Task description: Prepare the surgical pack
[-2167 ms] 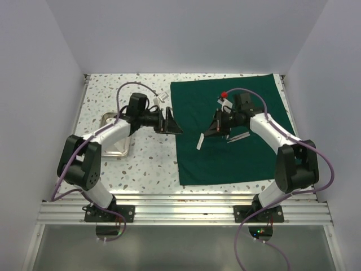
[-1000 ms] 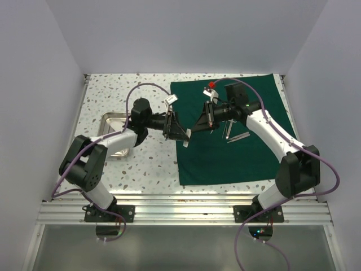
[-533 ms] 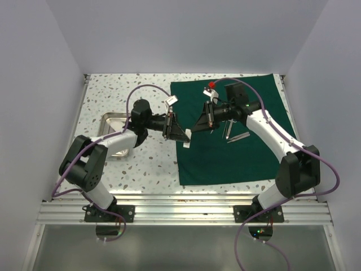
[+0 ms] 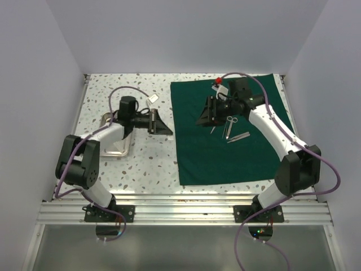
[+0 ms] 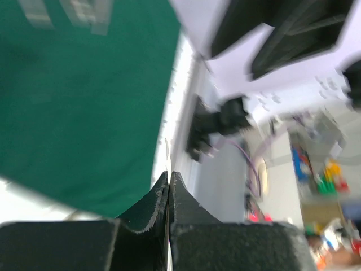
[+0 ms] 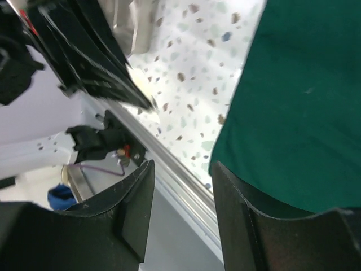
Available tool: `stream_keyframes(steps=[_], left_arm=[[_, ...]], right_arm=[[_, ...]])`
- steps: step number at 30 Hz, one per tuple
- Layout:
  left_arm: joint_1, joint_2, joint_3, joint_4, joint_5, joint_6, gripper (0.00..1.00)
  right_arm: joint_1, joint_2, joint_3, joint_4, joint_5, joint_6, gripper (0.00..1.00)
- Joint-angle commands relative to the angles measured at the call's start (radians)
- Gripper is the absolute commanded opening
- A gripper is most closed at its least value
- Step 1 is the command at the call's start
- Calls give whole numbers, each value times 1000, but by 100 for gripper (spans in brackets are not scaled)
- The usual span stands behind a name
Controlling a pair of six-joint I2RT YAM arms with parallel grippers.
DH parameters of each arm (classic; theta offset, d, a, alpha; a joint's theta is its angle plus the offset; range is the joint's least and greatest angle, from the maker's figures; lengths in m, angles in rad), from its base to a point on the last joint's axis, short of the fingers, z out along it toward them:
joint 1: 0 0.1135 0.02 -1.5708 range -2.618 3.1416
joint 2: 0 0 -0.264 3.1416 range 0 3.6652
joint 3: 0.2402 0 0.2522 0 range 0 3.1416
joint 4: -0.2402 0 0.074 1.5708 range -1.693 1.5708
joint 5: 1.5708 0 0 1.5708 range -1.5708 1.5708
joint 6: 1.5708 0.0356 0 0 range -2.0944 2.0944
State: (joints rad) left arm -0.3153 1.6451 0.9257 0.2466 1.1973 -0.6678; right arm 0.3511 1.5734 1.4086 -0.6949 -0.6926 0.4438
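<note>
The dark green drape point(image 4: 231, 147) lies flat on the right half of the table, with steel scissors point(image 4: 228, 125) and a second steel instrument point(image 4: 238, 137) on it. The steel tray point(image 4: 115, 148) sits at the left under the left arm. My left gripper point(image 4: 161, 125) hovers between tray and drape. In the left wrist view it point(image 5: 168, 175) is shut, with the thin pale edge of a gauze piece point(image 5: 167, 151) sticking out between the tips. My right gripper point(image 4: 204, 116) hangs over the drape's left part. It point(image 6: 181, 169) is open, with nothing between its fingers.
The speckled tabletop point(image 4: 146, 164) runs between tray and drape. White walls close in the left, right and back. An aluminium rail point(image 4: 180, 206) lines the near edge, by the arm bases. The left arm's purple cable point(image 4: 121, 90) loops over the far left.
The two grippers met at the drape's left edge over a white gauze piece. The left one closed, the right one opened. Both have since drawn apart, left toward the tray, right back over the drape.
</note>
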Motion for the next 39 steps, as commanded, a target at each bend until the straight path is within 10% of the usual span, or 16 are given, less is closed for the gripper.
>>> stream_keyframes(steps=[1,12,22,39], left_arm=[[172,-36,51,-373,-135,261,0],[541,-107,44,-716,-556,319,0],[584,11,105,-848,-795,358,2],[584,-36,162,-906,-903,352,41]], right_arm=[[-43,33,30,-101,151,-22,49],[-92,137,9,-74,91,-20,50],[-100,188,17,-75,90,-37,50],[-126,175,-5,-63,278,39,50]])
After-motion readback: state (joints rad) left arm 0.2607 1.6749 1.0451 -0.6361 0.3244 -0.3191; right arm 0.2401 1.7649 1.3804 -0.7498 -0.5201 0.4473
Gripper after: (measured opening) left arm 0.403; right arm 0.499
